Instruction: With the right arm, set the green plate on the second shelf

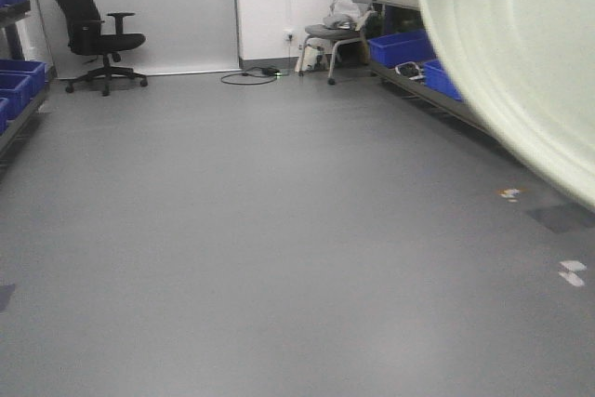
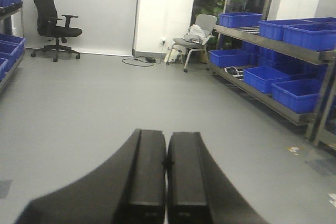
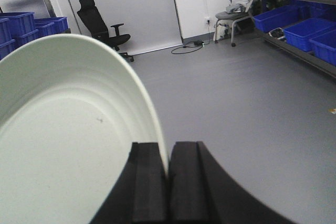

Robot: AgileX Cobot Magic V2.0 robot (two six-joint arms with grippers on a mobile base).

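The green plate (image 3: 68, 129) is a large pale mint disc filling the left of the right wrist view, held on edge. My right gripper (image 3: 168, 153) is shut on its rim, one black finger on each side. In the front view the same green plate (image 1: 521, 53) looms close at the upper right and hides the arm behind it. My left gripper (image 2: 167, 148) is shut with nothing between its fingers, pointing out over the grey floor. The shelf unit (image 2: 273, 40) with its metal levels stands along the right wall.
Blue bins (image 2: 296, 90) fill the right shelf levels, and more blue bins (image 1: 19, 81) sit on a rack at the left. A black office chair (image 1: 93, 30) and a grey chair (image 1: 339, 30) stand by the far wall, with a cable (image 1: 246, 76) on the floor.
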